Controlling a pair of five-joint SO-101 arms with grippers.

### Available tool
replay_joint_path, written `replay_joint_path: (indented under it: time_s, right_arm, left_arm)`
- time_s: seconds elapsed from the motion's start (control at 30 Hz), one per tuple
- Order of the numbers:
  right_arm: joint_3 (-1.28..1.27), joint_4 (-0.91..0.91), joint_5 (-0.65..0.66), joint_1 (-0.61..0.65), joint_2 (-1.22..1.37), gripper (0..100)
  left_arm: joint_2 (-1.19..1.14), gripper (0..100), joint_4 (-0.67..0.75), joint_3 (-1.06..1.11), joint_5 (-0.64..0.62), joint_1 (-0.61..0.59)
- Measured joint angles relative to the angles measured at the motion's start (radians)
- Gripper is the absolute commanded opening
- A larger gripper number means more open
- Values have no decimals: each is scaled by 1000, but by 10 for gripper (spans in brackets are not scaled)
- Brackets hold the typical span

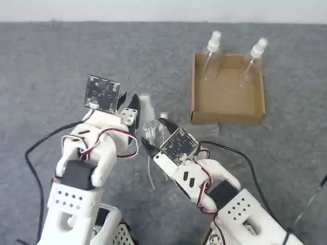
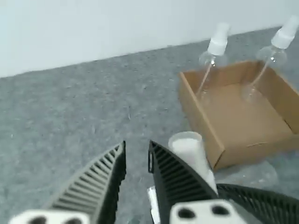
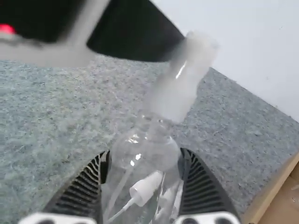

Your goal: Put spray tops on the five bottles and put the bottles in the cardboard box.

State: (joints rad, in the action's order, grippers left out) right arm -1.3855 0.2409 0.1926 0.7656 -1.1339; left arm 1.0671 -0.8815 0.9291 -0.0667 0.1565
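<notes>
My right gripper (image 3: 145,157) is shut on a clear bottle (image 3: 152,140), held upright above the grey mat. A white spray top (image 3: 183,84) sits tilted on the bottle's neck. My left gripper (image 2: 137,148) hovers just beside that spray top (image 2: 188,145), slightly open with nothing between its fingers. In the high view the held bottle (image 1: 149,122) lies between the left gripper (image 1: 127,102) and the right gripper (image 1: 155,135). The cardboard box (image 1: 199,109) stands at the back right. Two capped bottles (image 1: 210,56) (image 1: 251,64) lean against its far wall.
Another clear bottle (image 1: 208,130) lies on the mat just in front of the box. A loose spray top's thin tube (image 1: 151,173) lies on the mat by the right arm. Open grey mat stretches to the left and the far side.
</notes>
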Motion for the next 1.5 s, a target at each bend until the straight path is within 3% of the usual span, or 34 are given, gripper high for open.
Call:
replay_joint_path:
  time_s: [0.3, 0.57, 0.87, 0.97, 1.17, 1.5]
  right_arm:
    - [0, 0, 0, -3, 0, 6]
    - [239, 178, 0, -153, 0, 6]
    - [525, 262, 0, -172, 281, 6]
    - [629, 279, -63, -172, 440, 6]
    - [872, 489, -166, -172, 644, 6]
    - [1007, 773, -175, -83, 606, 6]
  left_arm:
    - [129, 73, -86, -2, -3, -77]
    - [307, 75, -155, 160, 0, -23]
    - [311, 238, -140, 247, 0, 114]
    - [313, 279, -140, 262, 0, 123]
    - [313, 295, -86, 319, 0, 126]
    - [313, 295, 25, 390, -3, 132]
